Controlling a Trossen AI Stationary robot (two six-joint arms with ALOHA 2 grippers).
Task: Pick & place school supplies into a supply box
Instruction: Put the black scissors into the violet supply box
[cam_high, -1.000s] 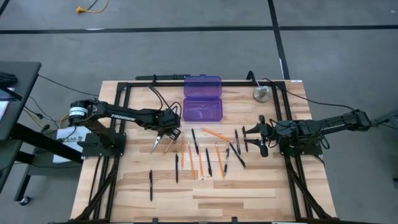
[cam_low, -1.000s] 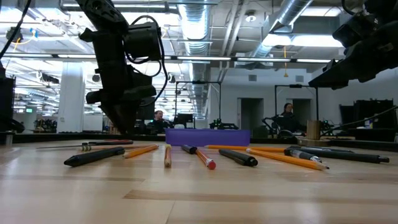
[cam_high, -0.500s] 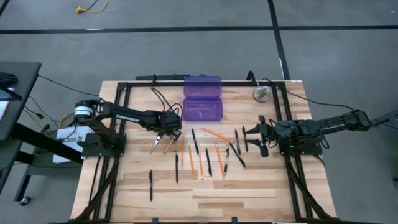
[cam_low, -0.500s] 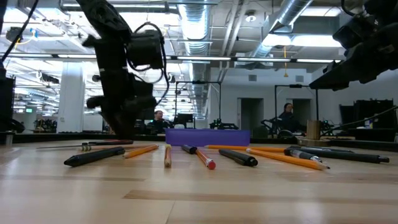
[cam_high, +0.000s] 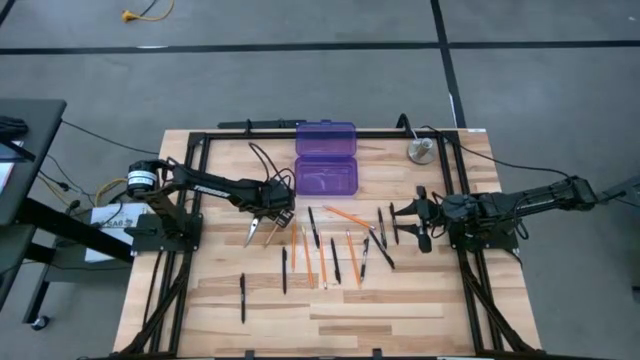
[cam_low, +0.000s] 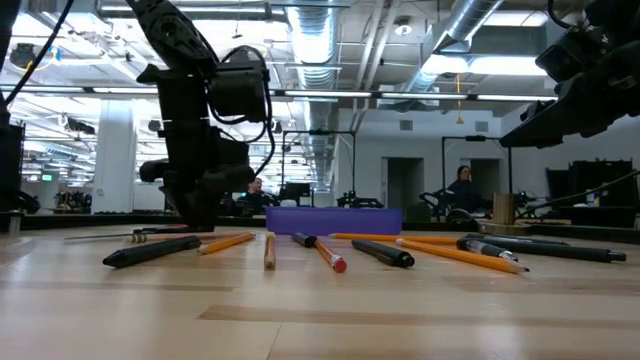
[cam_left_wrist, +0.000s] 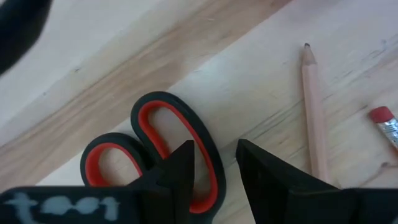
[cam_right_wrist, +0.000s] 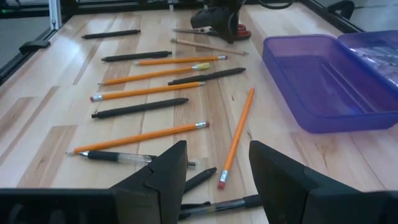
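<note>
The red-and-black-handled scissors (cam_left_wrist: 149, 134) lie flat on the table left of the row, blades (cam_high: 256, 234) toward the near left. My left gripper (cam_left_wrist: 214, 149) points down over their handles, open. One finger (cam_left_wrist: 180, 171) stands over the inside of one loop, the other (cam_left_wrist: 261, 177) outside its rim, with bare wood showing beside the rim. Orange pencils and dark pens (cam_high: 330, 250) lie spread at the table's middle. The purple box (cam_high: 326, 178) stands open behind them, its lid (cam_high: 325, 137) laid back. My right gripper (cam_high: 415, 222) waits open at the right, above the table.
A round silver disc (cam_high: 420, 151) lies at the far right. One black pen (cam_high: 242, 298) lies apart at the near left. A black frame (cam_high: 200, 150) runs round the table's sides. People sit in the room behind (cam_low: 462, 185).
My left gripper has moved down a little, closer over the scissors' handles. The scissors and the other supplies have stayed where they were.
</note>
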